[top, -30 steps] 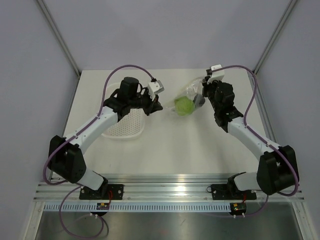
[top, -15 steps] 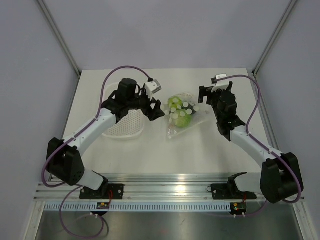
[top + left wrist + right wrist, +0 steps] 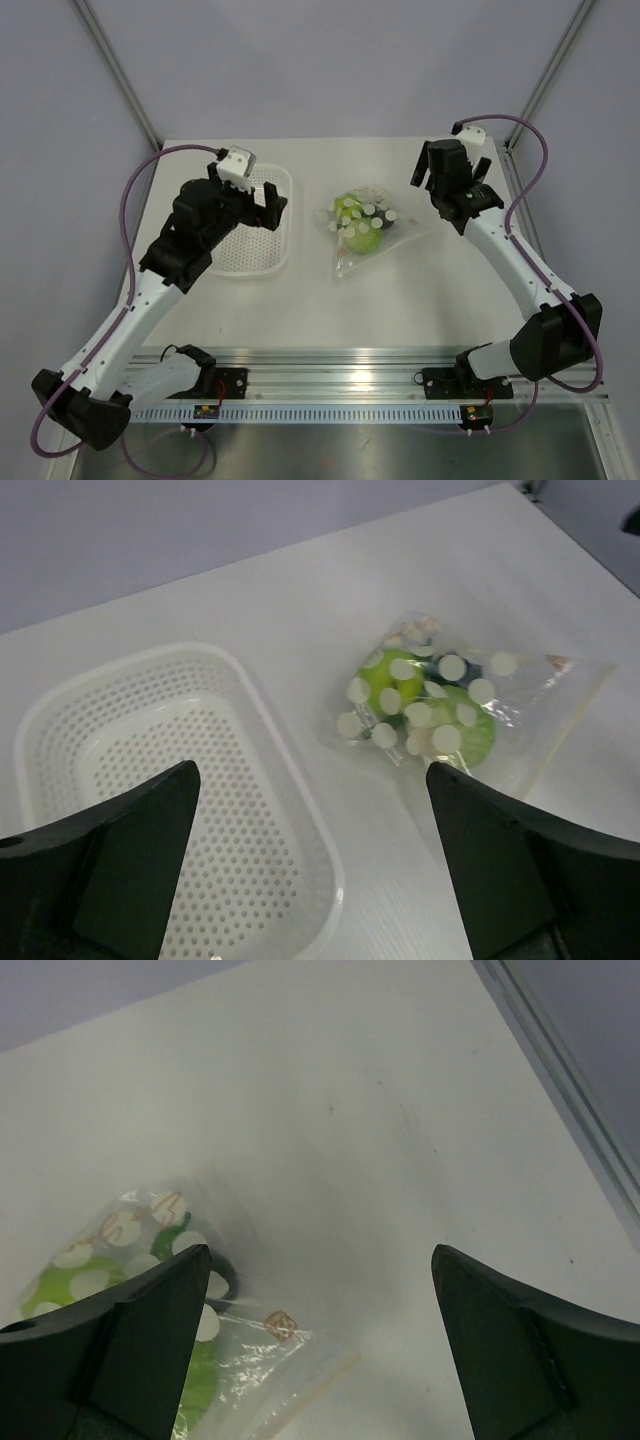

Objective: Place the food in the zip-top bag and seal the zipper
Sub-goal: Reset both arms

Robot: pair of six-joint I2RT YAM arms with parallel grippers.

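White table (image 3: 300,300), dotted zip-top bag (image 3: 372,215) holding green food (image 3: 362,238), left gripper (image 3: 312,780), right gripper (image 3: 320,1255) both spread apart

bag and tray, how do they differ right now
The bag is clear, crinkly plastic with cream dots; the tray is opaque white plastic full of small holes. The bag holds green food; nothing shows in the tray. The bag is a soft pouch, while the tray is a basin with a raised rim. Both rest on the table.
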